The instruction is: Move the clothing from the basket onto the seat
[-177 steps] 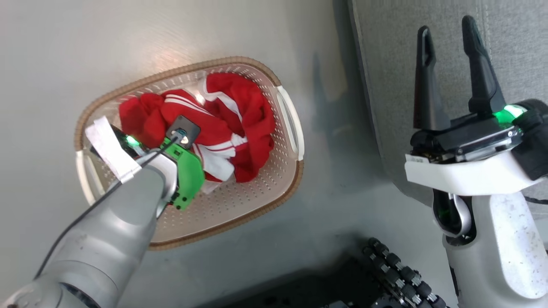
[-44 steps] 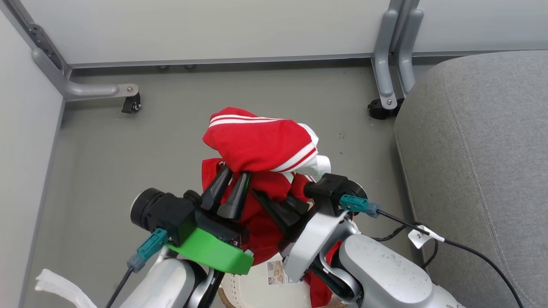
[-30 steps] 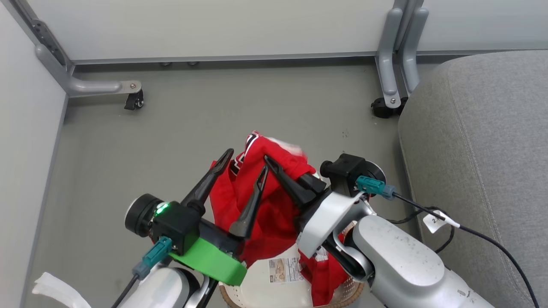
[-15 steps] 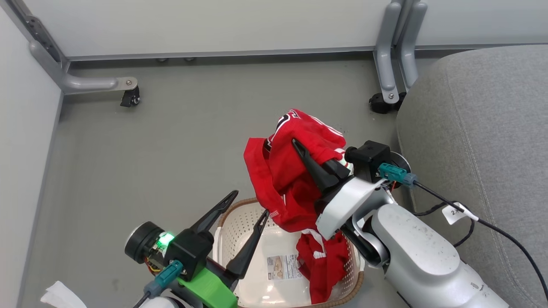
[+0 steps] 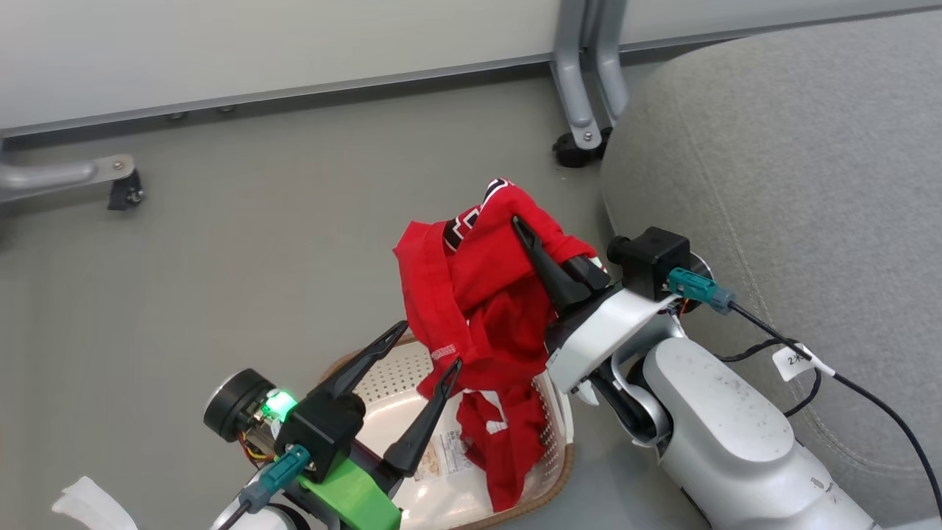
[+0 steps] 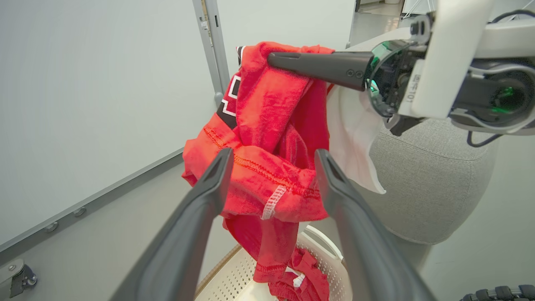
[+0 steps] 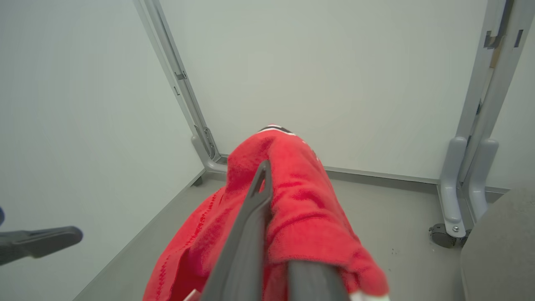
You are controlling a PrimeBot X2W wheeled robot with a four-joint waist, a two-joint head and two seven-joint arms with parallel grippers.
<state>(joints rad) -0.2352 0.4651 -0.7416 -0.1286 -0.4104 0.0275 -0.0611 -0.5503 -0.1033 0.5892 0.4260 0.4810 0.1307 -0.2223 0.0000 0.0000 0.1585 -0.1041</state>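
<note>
Red clothing (image 5: pixel 478 294) with a dark emblem near its top hangs from my right gripper (image 5: pixel 526 232), which is shut on it above the basket (image 5: pixel 553 482). The cloth drapes over one finger and hides the other. Another red piece with white trim lies in the cream basket (image 6: pixel 234 276). My left gripper (image 5: pixel 428 344) stands open just left of the hanging cloth, holding nothing; in the left wrist view the clothing (image 6: pixel 267 125) shows between its spread fingers (image 6: pixel 217 167). The grey seat (image 5: pixel 773 147) lies to the right, close behind my right wrist.
Grey partition legs on castors stand on the floor at the seat's far corner (image 5: pixel 570 151) and at the far left (image 5: pixel 121 193). A white wall panel runs along the back. A black cable with a tag (image 5: pixel 798 361) trails from my right wrist over the seat's edge.
The head view has turned toward the seat. My right gripper has lifted the clothing up and rightward. My left gripper, now open, has dropped away from the cloth toward the basket.
</note>
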